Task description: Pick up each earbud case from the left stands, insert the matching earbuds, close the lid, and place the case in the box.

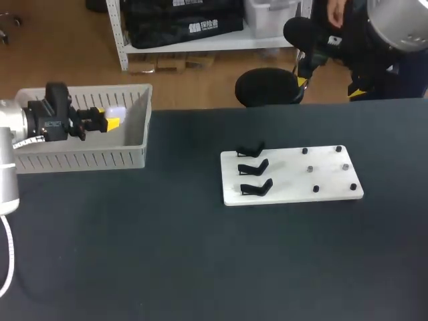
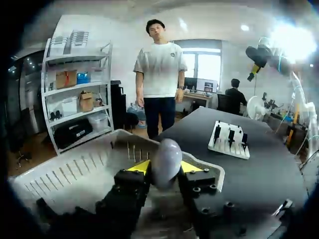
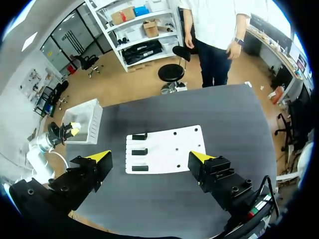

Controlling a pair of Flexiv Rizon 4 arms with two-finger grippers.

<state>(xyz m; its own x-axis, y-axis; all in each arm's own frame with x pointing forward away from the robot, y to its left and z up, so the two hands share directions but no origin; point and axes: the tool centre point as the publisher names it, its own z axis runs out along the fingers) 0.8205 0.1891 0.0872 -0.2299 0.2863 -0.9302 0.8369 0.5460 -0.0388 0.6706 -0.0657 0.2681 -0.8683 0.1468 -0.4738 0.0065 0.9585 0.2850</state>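
L side: my L arm (image 1: 27, 124) comes in level over the box (image 1: 80, 160), a white slatted basket at the back-left corner of the dark table (image 1: 167, 254). L pincer (image 2: 165, 168) is pinching the earbud case (image 2: 167, 154). The case is pale grey and egg-shaped, standing up betw. the fingers w/ one yellow tip pressed on each side. Head view puts the case (image 1: 118, 114) over the box interior, toward its right wall. In L wrist view the box floor and walls (image 2: 75, 174) lie under and ahead of the pincer. Case touching box floor or not: can't tell. Lid state: can't tell. Mid table: white board (image 1: 291, 194) lies flat, right of centre and well apart from the box. Three black stands (image 1: 253, 167) sit in a column on the board's left half, each a low hooked shape. R wrist view shows the same three (image 3: 140, 151) stacked along that edge. On the board's right half are six small dots (image 1: 310, 168) in approx. two columns, some dark and some greyish, too small to say what they are. R side: my R arm (image 1: 401, 27) is up high at the far-right corner, above table level. R pincer (image 3: 149, 158) is spread wide, yellow tips well apart, looking down on the table from high up. The board shows far below betw. its fingers, and the box (image 3: 87, 119) and L pincer (image 3: 70, 130) show off beside it.
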